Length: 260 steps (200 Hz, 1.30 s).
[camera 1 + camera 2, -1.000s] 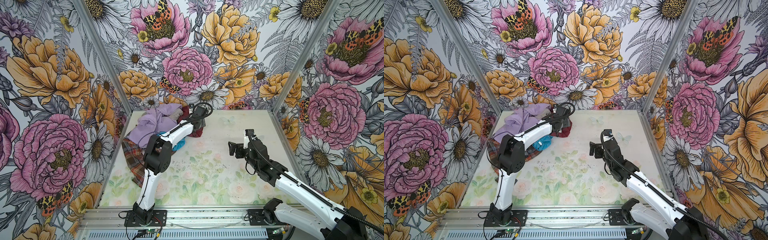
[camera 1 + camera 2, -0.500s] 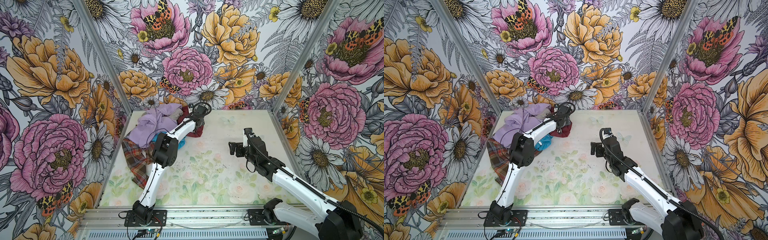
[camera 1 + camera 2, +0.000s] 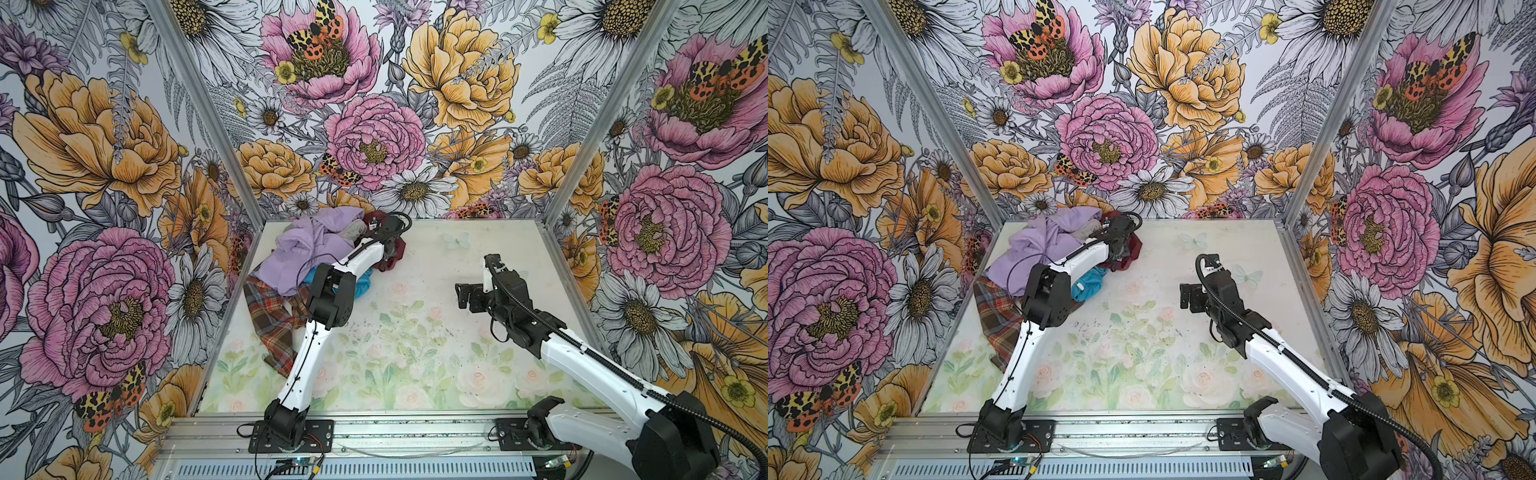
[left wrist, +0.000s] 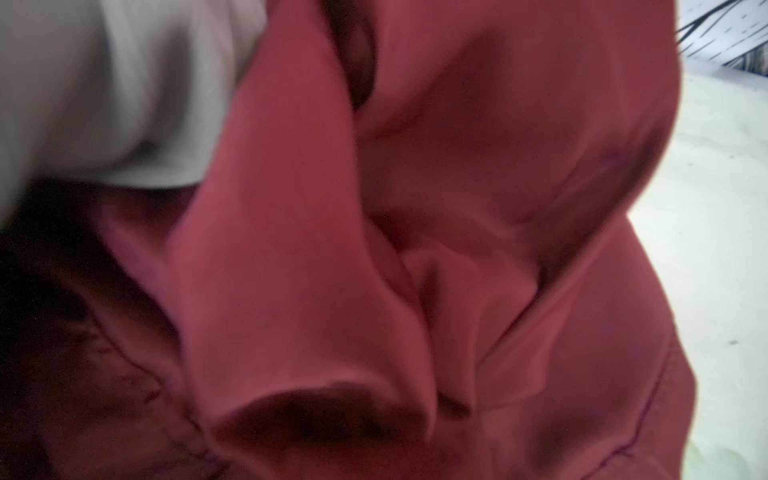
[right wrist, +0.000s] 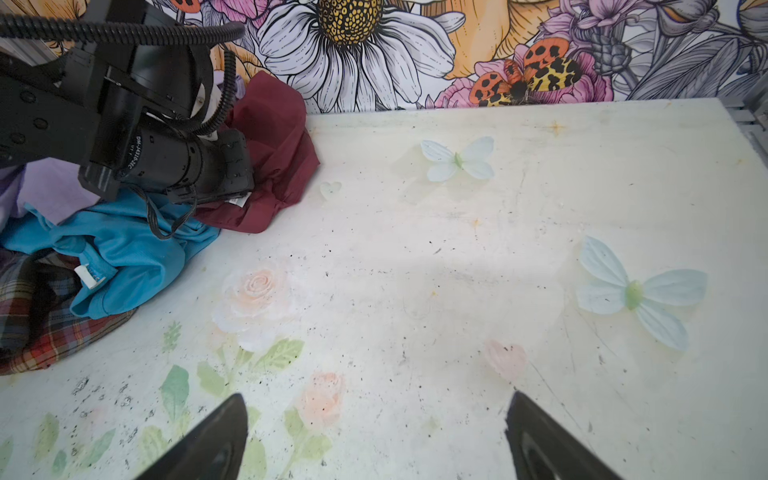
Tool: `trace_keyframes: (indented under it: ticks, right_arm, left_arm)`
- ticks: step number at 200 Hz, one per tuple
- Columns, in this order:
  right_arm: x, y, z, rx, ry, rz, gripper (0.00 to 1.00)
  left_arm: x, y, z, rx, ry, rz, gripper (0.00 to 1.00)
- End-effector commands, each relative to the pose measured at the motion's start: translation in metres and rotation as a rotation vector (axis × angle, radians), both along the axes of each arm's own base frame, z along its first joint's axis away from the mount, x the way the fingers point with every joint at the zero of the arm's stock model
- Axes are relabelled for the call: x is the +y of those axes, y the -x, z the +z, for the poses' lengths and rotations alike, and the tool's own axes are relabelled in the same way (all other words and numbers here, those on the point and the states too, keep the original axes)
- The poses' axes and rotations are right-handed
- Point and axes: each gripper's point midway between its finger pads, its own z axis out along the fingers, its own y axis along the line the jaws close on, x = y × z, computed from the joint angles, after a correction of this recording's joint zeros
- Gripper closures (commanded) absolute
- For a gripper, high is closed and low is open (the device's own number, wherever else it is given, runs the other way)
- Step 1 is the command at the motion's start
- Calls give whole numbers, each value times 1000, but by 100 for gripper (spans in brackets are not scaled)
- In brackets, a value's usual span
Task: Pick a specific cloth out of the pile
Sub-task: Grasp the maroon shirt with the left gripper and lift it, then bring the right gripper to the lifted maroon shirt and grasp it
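- Two grippers to log. Left one first?
- Left gripper (image 3: pixel 390 248) is sunk into the cloth (image 3: pixel 398 254), jaws pressed together. Maroon folds hide the fingertips in every view, so I can't tell whether fabric is caught between them. Left wrist view is filled by the creased cloth (image 4: pixel 457 208), with a pale grey garment (image 4: pixel 104 83) alongside.
- Where does the cloth sit?
- Back of the table (image 3: pixel 415 353), left of middle. It is on the right edge of the pile (image 3: pixel 291 257), close to the back wall. It touches the turquoise garment (image 3: pixel 365 284). The lilac garment (image 3: pixel 299 249) lies to its left in the top views, and the plaid cloth (image 3: pixel 270 320) is at the pile's front.
- Long axis?
- Bunched, so rough only. In both top views the visible part of the cloth (image 3: pixel 1133 254) runs from the back wall toward the table's front. The small white label (image 5: pixel 237 201) is at the front end, just under the left arm's wrist.
- Right side?
- Right gripper (image 3: pixel 467 297) hangs over bare table, well apart from the pile. Its fingers (image 5: pixel 224 436) are spread wide, with nothing between them.
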Motion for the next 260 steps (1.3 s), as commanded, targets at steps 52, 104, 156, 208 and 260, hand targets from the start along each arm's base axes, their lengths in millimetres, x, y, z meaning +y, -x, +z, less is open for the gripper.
trace_keyframes:
  ticks: [52, 104, 156, 208, 260]
  right_arm:
    - [5, -8, 30, -71, -65, -3, 4]
    - [5, -2, 31, -71, -93, -8, 5]
    - [4, -2, 34, -84, -95, -12, 5]
    - [23, -11, 60, -152, -149, 49, 4]
    - [68, -32, 104, -252, -234, 124, 3]
  left_arm:
    - [-32, 11, 185, -261, 53, -170, 100]
    - [-20, 35, 275, -387, 108, -204, 100]
    - [-17, 58, 334, -476, 181, -243, 100]
    - [-7, 73, 388, -575, 226, -259, 100]
    - [-4, 88, 411, -588, 288, -282, 100]
